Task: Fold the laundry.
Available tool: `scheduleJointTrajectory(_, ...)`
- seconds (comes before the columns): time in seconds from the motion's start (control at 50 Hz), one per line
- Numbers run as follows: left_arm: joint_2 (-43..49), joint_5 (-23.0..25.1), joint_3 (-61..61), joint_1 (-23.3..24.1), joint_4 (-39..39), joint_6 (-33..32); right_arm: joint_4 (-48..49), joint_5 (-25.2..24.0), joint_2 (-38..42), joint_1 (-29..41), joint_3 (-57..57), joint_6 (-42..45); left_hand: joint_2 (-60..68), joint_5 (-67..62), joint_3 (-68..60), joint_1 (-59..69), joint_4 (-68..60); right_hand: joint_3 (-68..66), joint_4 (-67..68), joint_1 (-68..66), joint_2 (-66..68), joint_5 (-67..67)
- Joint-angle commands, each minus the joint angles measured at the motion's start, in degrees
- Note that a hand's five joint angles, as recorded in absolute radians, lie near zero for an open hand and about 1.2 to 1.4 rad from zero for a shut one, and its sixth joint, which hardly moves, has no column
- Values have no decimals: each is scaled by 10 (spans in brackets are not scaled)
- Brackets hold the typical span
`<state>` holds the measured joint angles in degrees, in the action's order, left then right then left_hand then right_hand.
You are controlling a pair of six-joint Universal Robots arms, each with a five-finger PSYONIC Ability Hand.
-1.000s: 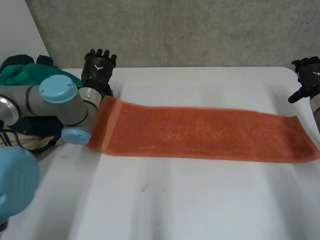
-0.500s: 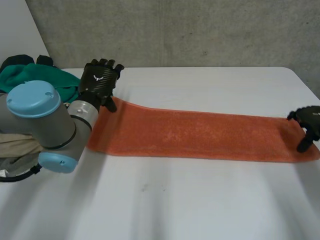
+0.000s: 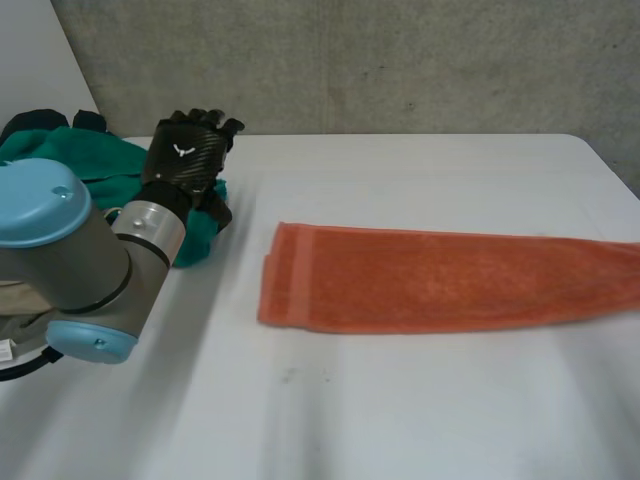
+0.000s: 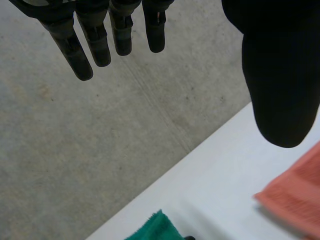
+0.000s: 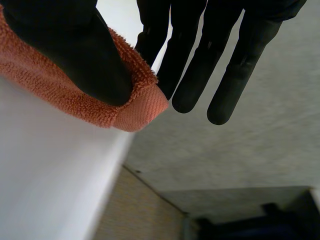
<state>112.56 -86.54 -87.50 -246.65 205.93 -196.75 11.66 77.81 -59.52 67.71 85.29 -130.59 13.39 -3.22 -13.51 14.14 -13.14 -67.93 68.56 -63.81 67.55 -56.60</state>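
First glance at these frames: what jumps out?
A long orange towel lies flat across the white table, stretching toward the robot's right. The right robot hand pinches a corner of it between thumb and fingers, near the table's edge. The left robot hand hovers open by a green cloth pile at the table's left end.

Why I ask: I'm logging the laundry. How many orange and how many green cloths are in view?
orange towel: 1
green cloth: 1
Total: 2
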Motion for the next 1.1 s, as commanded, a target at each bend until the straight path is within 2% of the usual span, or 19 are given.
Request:
scheduleJointTrajectory(0.02,-38,0,-27,-5,0,1,11,-8,-41,92,-13,-22,-13,12,14,-21,11,-121,114,-162,124,-134)
scheduleJointTrajectory(0.16,-66,-2,-49,-6,0,4,51,-87,-88,252,6,-88,-17,15,18,-24,14,-121,114,-162,124,-134)
scheduleJointTrajectory(0.24,-75,-3,-53,-10,0,16,70,-127,-85,376,-9,-102,-18,17,20,-26,16,-121,114,-162,124,-134)
scheduleJointTrajectory(0.26,-77,-3,-55,-10,-1,19,77,-133,-74,422,-20,-103,-18,17,19,-26,16,-121,114,-162,124,-134)
scheduleJointTrajectory(0.32,-79,-3,-61,-11,-2,28,87,-137,-32,486,-39,-103,-18,17,19,-26,16,-121,114,-162,124,-134)
scheduleJointTrajectory(0.34,-79,-3,-64,-11,-2,30,92,-139,9,529,-55,-96,-18,17,19,-26,16,-121,114,-162,124,-134)
scheduleJointTrajectory(0.46,-75,-3,-73,-12,-2,30,95,-128,99,618,-104,-93,-20,18,21,-27,18,-121,114,-162,124,-134)
scheduleJointTrajectory(0.5,-73,-3,-73,-12,-2,30,90,-108,125,622,-115,-94,-22,20,23,-29,19,-56,50,-98,60,-70)
scheduleJointTrajectory(0.54,-71,-3,-74,-12,-2,31,86,-88,129,622,-117,-100,-23,22,25,-31,21,294,-300,253,-290,281)
scheduleJointTrajectory(0.56,-70,-2,-73,-11,-2,30,86,-61,119,621,-109,-106,-23,22,25,-31,21,549,-555,508,-545,536)
scheduleJointTrajectory(0.58,-69,-2,-73,-9,-2,30,85,-49,113,620,-106,-112,-23,22,25,-31,21,579,-586,538,-576,566)
scheduleJointTrajectory(0.66,-67,0,-71,-5,-1,30,66,6,50,606,-77,-161,-22,20,23,-29,19,579,-586,538,-576,566)
scheduleJointTrajectory(0.7,-67,0,-67,-3,-1,30,30,20,9,558,-58,-192,-23,22,25,-31,21,579,-586,538,-576,566)
scheduleJointTrajectory(0.8,-62,1,-57,9,1,30,-71,14,-26,477,-27,-232,-23,22,25,-31,21,579,-586,538,-576,566)
scheduleJointTrajectory(0.86,-53,0,-49,26,1,30,-99,15,-27,446,11,-226,-23,22,25,-31,21,579,-586,538,-576,566)
scheduleJointTrajectory(0.98,-33,0,-44,47,2,30,-73,21,-27,380,90,-166,-23,22,25,-31,21,579,-585,538,-575,566)
scheduleJointTrajectory(1.04,-28,-2,-45,48,1,30,-60,23,-29,352,106,-138,-23,22,25,-31,21,265,-272,224,-261,252)
scheduleJointTrajectory(1.06,-28,-2,-45,48,1,30,-50,24,-31,339,109,-127,-23,22,25,-31,21,-58,51,-99,61,-71)
scheduleJointTrajectory(1.1,-28,-2,-45,49,1,30,-40,25,-32,333,108,-118,-23,22,25,-31,21,-121,114,-162,124,-134)
